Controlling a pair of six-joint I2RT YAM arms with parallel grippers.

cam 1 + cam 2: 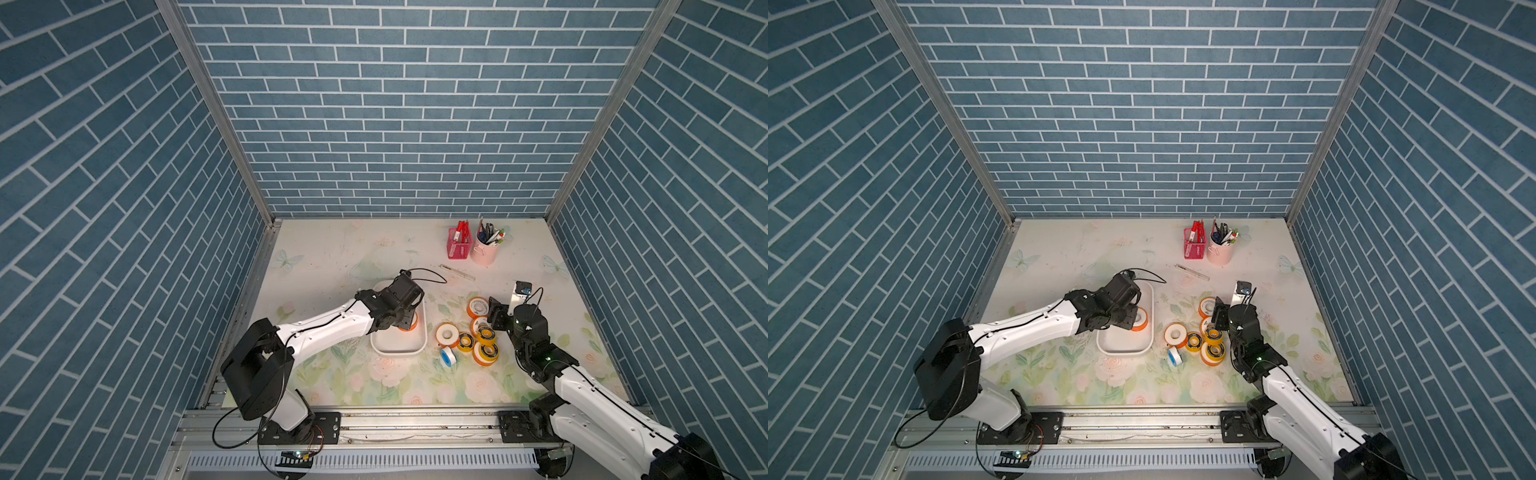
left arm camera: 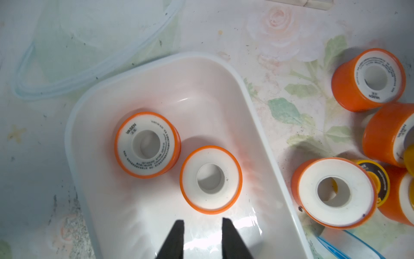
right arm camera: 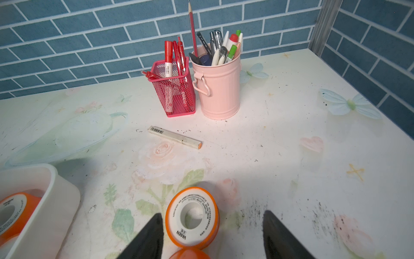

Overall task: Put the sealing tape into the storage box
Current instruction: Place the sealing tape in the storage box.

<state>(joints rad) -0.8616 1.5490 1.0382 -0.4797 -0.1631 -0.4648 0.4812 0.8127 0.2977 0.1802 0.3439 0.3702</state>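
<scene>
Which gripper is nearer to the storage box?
Left. The left gripper hangs over the storage box; the right gripper is beside it, over a loose spool.

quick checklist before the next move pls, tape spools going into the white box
1. Left hand empty: ok, jaws narrowly apart, nothing between.
2. Two orange-flanged white tape spools lying flat in the shallow white plastic storage box: ok.
3. Right hand open: ok, jaws wide.
4. Nearest orange spool centred between its jaws: not ok, nearer one jaw.
5. Right hand low enough to grip: cannot tell.
6. All tape boxed: not ok; several spools, including the blue-flanged one, lie on the floral table.
</scene>
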